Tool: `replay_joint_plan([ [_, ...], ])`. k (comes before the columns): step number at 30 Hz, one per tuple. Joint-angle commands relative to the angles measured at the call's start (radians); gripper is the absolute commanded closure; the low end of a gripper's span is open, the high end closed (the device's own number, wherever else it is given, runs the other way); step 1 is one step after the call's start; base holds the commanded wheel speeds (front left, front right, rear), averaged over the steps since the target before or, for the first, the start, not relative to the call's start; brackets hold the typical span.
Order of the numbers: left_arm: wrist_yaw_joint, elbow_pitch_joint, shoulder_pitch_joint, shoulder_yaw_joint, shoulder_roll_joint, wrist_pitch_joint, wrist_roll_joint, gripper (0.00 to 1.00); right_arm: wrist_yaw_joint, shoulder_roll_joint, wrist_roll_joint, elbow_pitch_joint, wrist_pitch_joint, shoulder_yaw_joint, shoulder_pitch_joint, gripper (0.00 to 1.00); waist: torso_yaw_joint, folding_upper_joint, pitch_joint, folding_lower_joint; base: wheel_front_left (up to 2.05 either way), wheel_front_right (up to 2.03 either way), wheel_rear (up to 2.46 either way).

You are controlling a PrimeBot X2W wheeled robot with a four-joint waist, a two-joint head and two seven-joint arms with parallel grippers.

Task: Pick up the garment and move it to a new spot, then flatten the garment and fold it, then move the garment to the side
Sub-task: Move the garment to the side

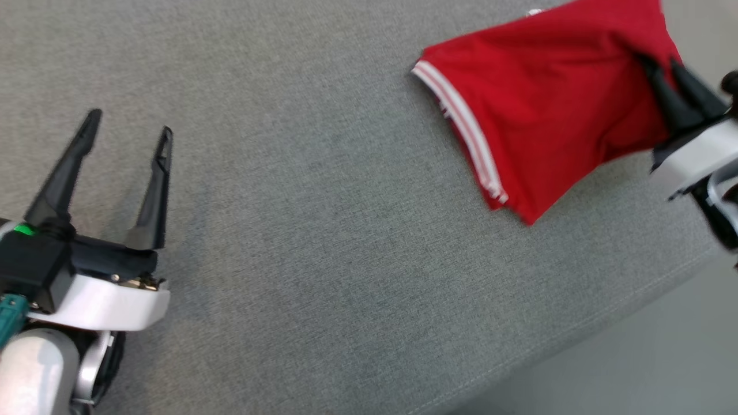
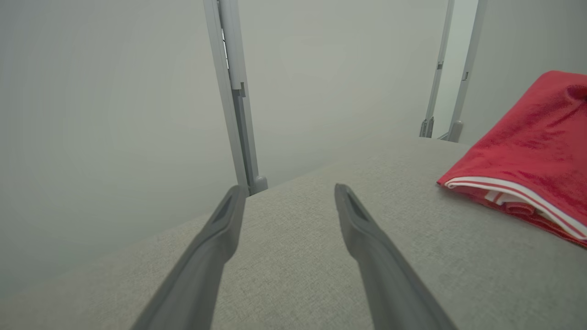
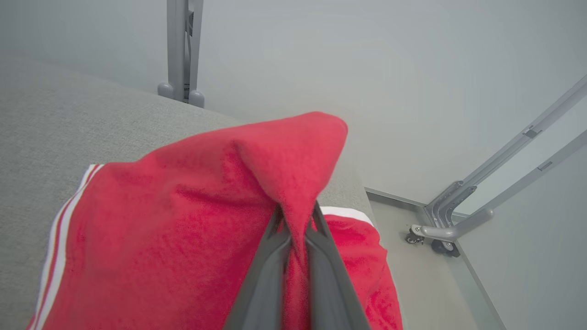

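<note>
Grey surface [image 1: 323, 242], garment [image 1: 542, 115] in right claw [image 1: 660, 62]

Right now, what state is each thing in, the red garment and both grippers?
Red garment with white-striped edge: layered, one fold pinched up, rest lying on grey fabric surface.
Left gripper: open, empty, clear of the garment.
Right gripper: shut on the garment.
</note>
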Motion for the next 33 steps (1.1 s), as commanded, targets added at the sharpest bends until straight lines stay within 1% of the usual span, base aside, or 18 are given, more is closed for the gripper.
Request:
replay_joint_plan([
  [1, -0.003, -0.016, -0.023, 0.013, 0.02, 0.01, 0.007, 0.0, -0.001, -0.013, 0.011, 0.02, -0.014, -0.012, -0.042, 1.0, -0.036, 0.0, 0.05, 0.0, 0.0, 0.0, 0.0],
  [5, -0.011, -0.055, -0.04, 0.026, 0.059, 0.05, 0.013, 0.0, -0.001, -0.027, 0.021, 0.096, -0.036, -0.04, -0.129, 1.0, -0.061, 0.0, 0.098, 0.0, 0.0, 0.0, 0.0],
  [7, -0.013, -0.065, -0.043, 0.029, 0.065, 0.057, 0.015, 0.0, -0.001, -0.029, 0.024, 0.113, -0.04, -0.049, -0.148, 1.0, -0.063, 0.0, 0.109, 0.0, 0.0, 0.0, 0.0],
  [8, -0.017, -0.08, -0.055, 0.03, 0.077, 0.07, 0.02, 0.0, -0.001, -0.042, 0.017, 0.151, -0.047, -0.062, -0.179, 1.0, -0.062, 0.0, 0.131, 0.0, 0.0, 0.0, 0.0],
  [11, -0.02, -0.099, -0.072, 0.031, 0.091, 0.082, 0.022, 0.0, -0.001, -0.068, 0.007, 0.198, -0.053, -0.079, -0.217, 1.0, -0.057, 0.0, 0.158, 0.0, 0.0, 0.0, 0.0],
  [14, -0.021, -0.109, -0.078, 0.029, 0.097, 0.087, 0.028, 0.0, -0.001, -0.061, -0.01, 0.249, -0.056, -0.066, -0.233, 1.0, -0.054, 0.0, 0.175, 0.0, 0.0, 0.0, 0.0],
  [15, -0.021, -0.11, -0.078, 0.027, 0.097, 0.088, 0.028, 0.0, -0.001, -0.055, -0.007, 0.267, -0.057, -0.074, -0.243, 0.6, -0.053, 0.0, 0.178, 0.0, 0.0, 0.0, 0.0],
  [16, -0.021, -0.11, -0.08, 0.027, 0.098, 0.089, 0.027, 0.0, -0.001, -0.054, -0.009, 0.29, -0.058, -0.087, -0.25, 0.0, -0.051, 0.0, 0.181, 0.0, 0.0, 0.0, 0.0],
  [18, -0.021, -0.109, -0.085, 0.025, 0.097, 0.089, 0.025, 0.0, -0.001, -0.039, -0.017, 0.337, -0.061, -0.125, -0.264, 0.0, -0.049, 0.0, 0.185, 0.0, 0.0, 0.0, 0.0],
  [19, -0.021, -0.105, -0.091, 0.022, 0.095, 0.087, 0.022, 0.0, -0.001, -0.015, -0.037, 0.364, -0.061, -0.161, -0.265, 0.0, -0.045, 0.0, 0.185, 0.0, 0.0, 0.0, 0.0],
  [22, -0.021, -0.094, -0.099, 0.016, 0.089, 0.079, 0.018, 0.0, -0.001, 0.002, -0.06, 0.347, -0.062, -0.25, -0.246, 0.0, -0.038, 0.0, 0.177, 0.0, 0.0, 0.0, 0.0],
  [25, -0.014, -0.072, -0.095, 0.01, 0.08, 0.066, 0.013, 0.0, -0.001, 0.051, -0.079, 0.27, -0.061, -0.347, -0.194, 0.0, -0.031, 0.0, 0.15, 0.0, 0.0, 0.0, 0.0],
  [26, -0.009, -0.056, -0.084, 0.009, 0.07, 0.053, 0.008, 0.0, -0.001, 0.085, -0.098, 0.212, -0.061, -0.404, -0.149, 0.0, -0.025, 0.0, 0.125, 0.0, 0.0, 0.0, 0.0],
  [27, -0.006, -0.046, -0.077, 0.007, 0.061, 0.045, 0.003, 0.0, -0.001, 0.106, -0.101, 0.18, -0.061, -0.432, -0.125, 0.0, -0.021, 0.0, 0.109, 0.0, 0.0, 0.0, 0.0],
  [29, 0.002, -0.027, -0.068, 0.003, 0.046, 0.031, -0.004, 0.0, -0.001, 0.139, -0.119, 0.12, -0.062, -0.475, -0.073, 0.0, -0.008, 0.0, 0.078, 0.0, 0.0, 0.0, 0.0],
  [30, 0.014, -0.012, -0.057, 0.007, 0.031, 0.018, -0.013, 0.0, -0.001, 0.179, -0.14, 0.063, -0.061, -0.501, -0.02, 0.0, 0.005, 0.0, 0.05, 0.0, 0.0, 0.0, 0.0],
  [33, 0.034, 0.014, -0.026, 0.016, 0.008, -0.007, -0.031, 0.0, -0.001, 0.236, -0.156, -0.015, -0.061, -0.514, 0.053, 0.0, 0.026, 0.0, 0.004, 0.0, 0.0, 0.0, 0.0],
])
